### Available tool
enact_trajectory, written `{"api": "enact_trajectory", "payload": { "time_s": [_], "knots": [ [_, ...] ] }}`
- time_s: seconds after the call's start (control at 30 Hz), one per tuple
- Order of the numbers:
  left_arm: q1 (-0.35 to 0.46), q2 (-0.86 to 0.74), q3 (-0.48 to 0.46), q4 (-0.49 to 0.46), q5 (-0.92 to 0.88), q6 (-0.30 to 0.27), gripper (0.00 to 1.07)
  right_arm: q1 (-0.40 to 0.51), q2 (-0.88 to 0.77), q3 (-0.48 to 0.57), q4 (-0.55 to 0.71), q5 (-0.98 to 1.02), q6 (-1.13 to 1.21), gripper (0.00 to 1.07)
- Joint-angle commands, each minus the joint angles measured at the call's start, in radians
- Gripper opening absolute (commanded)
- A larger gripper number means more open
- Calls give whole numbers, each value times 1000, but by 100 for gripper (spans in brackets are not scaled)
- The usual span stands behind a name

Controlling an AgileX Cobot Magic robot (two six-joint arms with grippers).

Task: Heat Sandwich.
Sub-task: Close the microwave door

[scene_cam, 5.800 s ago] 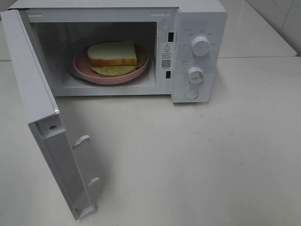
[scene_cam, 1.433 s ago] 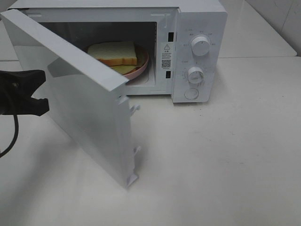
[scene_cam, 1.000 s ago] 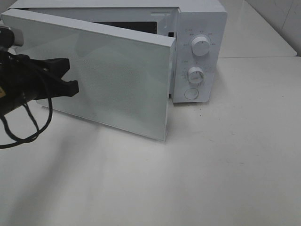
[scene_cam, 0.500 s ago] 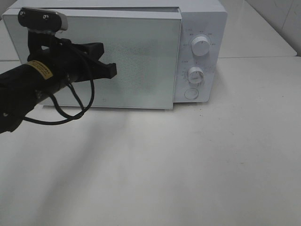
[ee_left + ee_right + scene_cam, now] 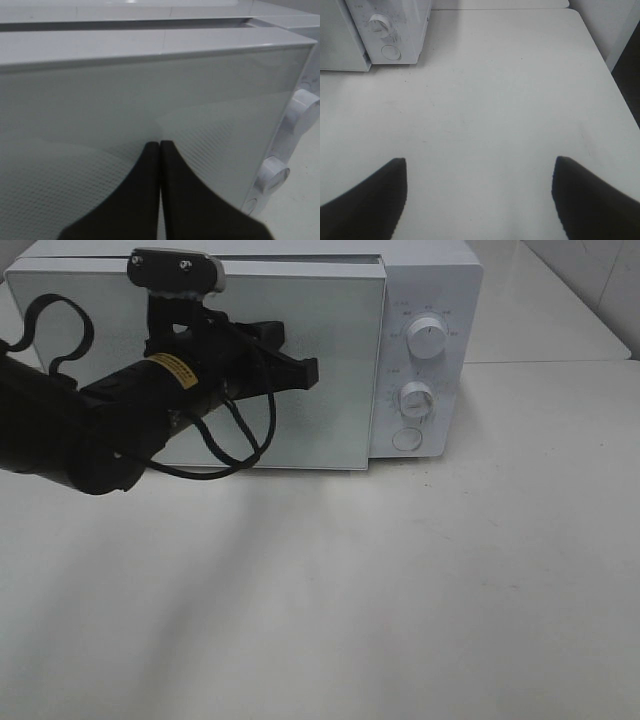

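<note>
The white microwave (image 5: 425,280) stands at the back of the table with its door (image 5: 345,390) almost shut. The sandwich and the pink plate are hidden inside it. My left gripper (image 5: 305,368) is shut and empty, its fingertips pressed against the door's front, right of the door's middle. In the left wrist view the two black fingers (image 5: 145,200) lie together against the door (image 5: 75,110). My right gripper (image 5: 479,200) is open and empty above the bare table, off to the right of the microwave (image 5: 395,25); it is outside the exterior high view.
Two round knobs (image 5: 428,338) (image 5: 415,398) and a round button (image 5: 406,439) sit on the microwave's right panel. The white table (image 5: 400,590) spreads in front. The table's right edge (image 5: 607,70) shows in the right wrist view.
The door has swung from wide open to almost shut, pushed by my left gripper, which moved rightward along it. The sandwich and plate went out of sight.
</note>
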Motion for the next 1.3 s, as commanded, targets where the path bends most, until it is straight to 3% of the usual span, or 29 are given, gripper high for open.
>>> {"api": "enact_trajectory", "payload": {
  "time_s": [0.03,0.53,1.3],
  "knots": [
    [-9,27,-60,-34,6,0,0,-7,-27,1,-1,-10,-6,76],
    [-4,124,-243,-54,104,19,0,-7,-27,1,-1,-10,-6,76],
    [-23,93,-240,-52,132,19,0,-7,-27,1,-1,-10,-6,76]
  ]
}}
